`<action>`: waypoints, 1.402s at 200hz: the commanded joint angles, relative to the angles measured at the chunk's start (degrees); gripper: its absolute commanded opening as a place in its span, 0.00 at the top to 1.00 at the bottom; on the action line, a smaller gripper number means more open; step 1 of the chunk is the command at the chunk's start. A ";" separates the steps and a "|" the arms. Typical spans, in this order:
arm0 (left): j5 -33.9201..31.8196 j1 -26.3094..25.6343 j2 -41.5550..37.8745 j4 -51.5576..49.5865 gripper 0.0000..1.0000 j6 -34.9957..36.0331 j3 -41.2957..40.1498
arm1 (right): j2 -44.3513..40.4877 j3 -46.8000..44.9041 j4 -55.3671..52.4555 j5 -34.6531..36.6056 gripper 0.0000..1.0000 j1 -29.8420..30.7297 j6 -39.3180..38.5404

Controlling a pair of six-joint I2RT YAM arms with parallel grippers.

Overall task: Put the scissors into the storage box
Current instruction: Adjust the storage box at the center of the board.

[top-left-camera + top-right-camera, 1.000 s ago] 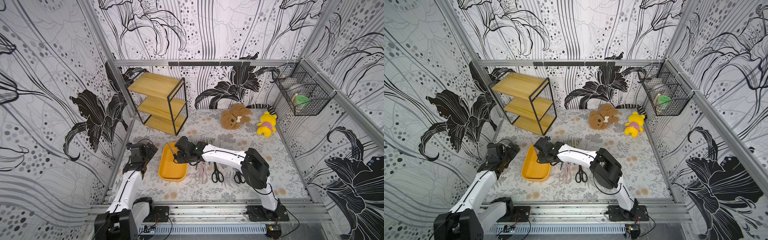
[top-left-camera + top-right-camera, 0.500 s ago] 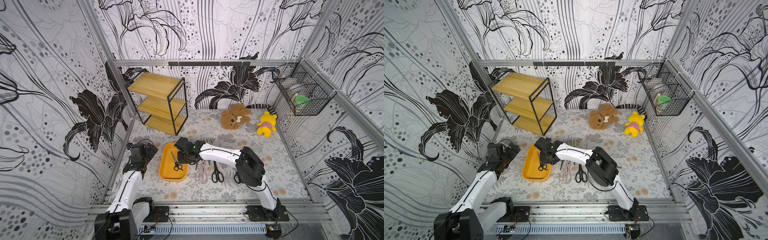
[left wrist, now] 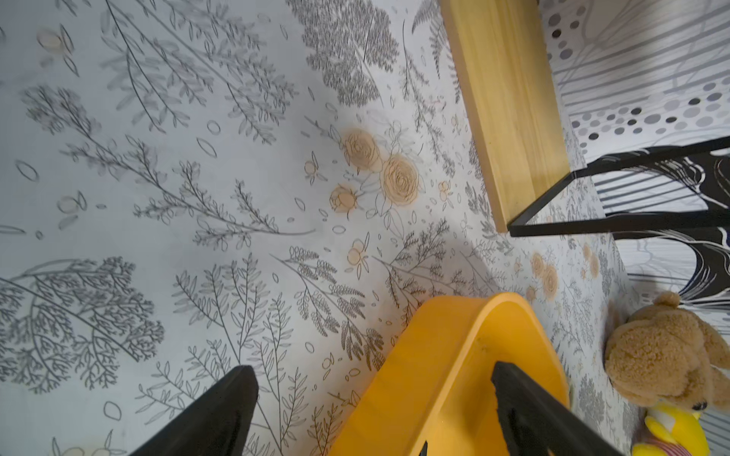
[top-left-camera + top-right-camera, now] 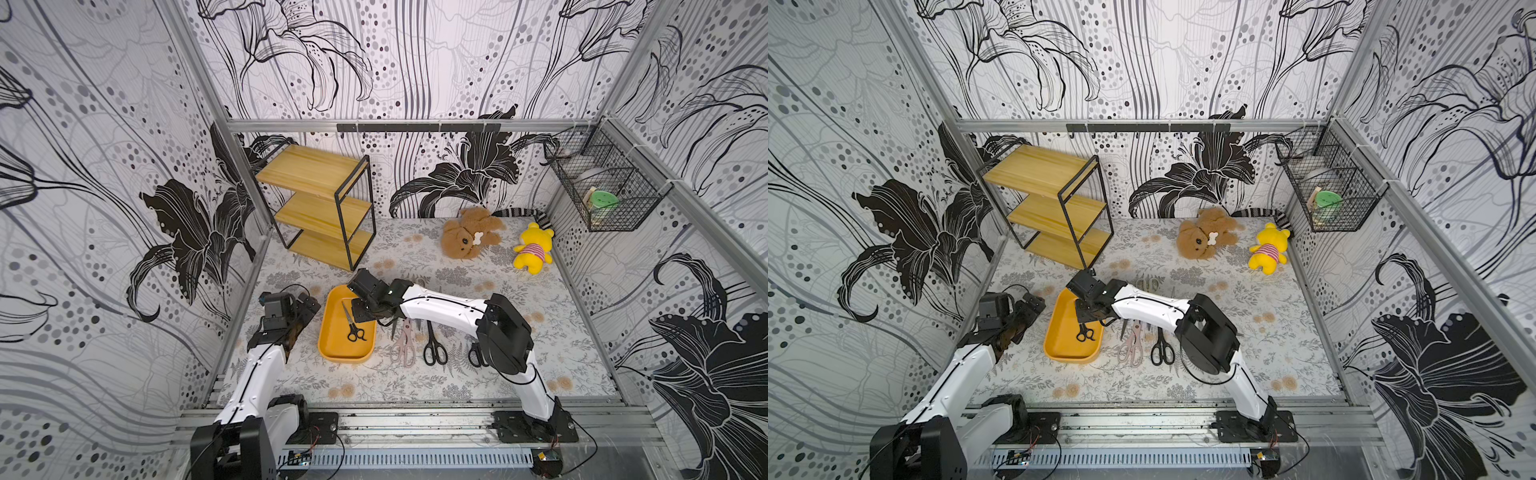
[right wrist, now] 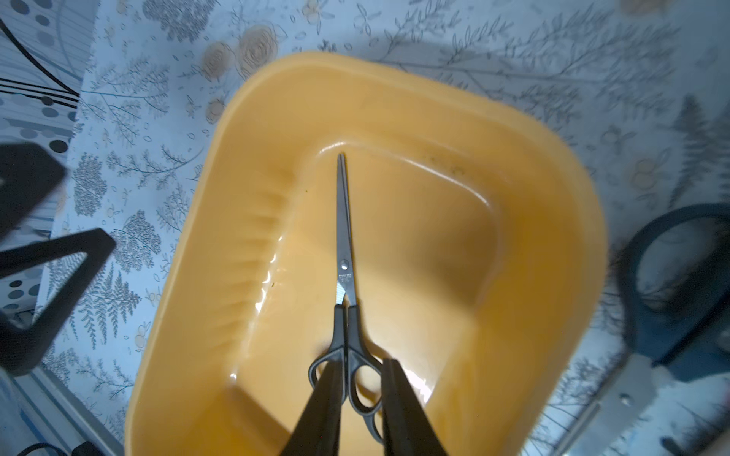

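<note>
In both top views, a black-handled pair (image 4: 352, 322) lies inside the storage box (image 4: 332, 351). A pink pair (image 4: 404, 343) waits on the mat (image 4: 478, 374) beside it.

Right wrist: the right gripper (image 5: 361, 363) is slightly parted over the handles and grips nothing.

Left wrist: the left gripper (image 3: 371, 369) is spread wide and empty.

This placement looks complete. You should lift clear, then fetch the next pair.

I count six scissors (image 4: 353, 326) showing, some of them half hidden. Of boxes I see one (image 4: 343, 359). One shelf (image 4: 316, 174), made of three boards. One wire basket (image 4: 623, 208). Two plush toys (image 4: 469, 239), one brown and one yellow.
</note>
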 commanded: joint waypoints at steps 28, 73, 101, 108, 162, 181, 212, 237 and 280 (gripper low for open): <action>6.60 -3.33 -3.70 -3.25 0.02 -4.52 -2.69 | -12.20 -9.86 1.40 5.31 0.77 -4.93 -7.28; 6.87 -11.04 -6.82 -0.66 0.02 -13.72 -5.48 | -16.35 -18.68 0.73 3.54 0.76 -11.06 -7.25; 5.53 -15.99 -7.11 2.10 0.02 -18.82 -6.35 | -15.31 -19.14 -1.02 3.24 0.76 -12.75 -8.00; 4.84 -17.43 -7.06 2.81 0.02 -19.81 -6.33 | -14.74 -18.82 -1.46 3.16 0.76 -12.97 -8.01; -0.49 -23.43 -5.04 3.10 0.02 -21.80 -1.77 | -9.14 -15.13 -1.72 0.40 0.76 -13.69 -7.61; -6.62 -23.20 -6.03 -2.11 0.02 -17.45 2.27 | -6.78 -12.63 -2.19 0.16 0.76 -13.69 -7.21; -12.09 -20.91 -6.24 -7.23 0.02 -10.68 7.25 | -2.98 -8.83 -4.13 1.13 0.76 -13.69 -5.11; -10.19 -16.83 -5.49 -4.88 0.02 -9.34 7.14 | -0.35 -6.97 -5.61 3.20 0.72 -13.69 -2.43; -7.32 -13.61 -2.98 -0.07 0.02 -9.48 6.59 | 1.96 -2.76 -7.43 5.17 0.71 -13.75 0.90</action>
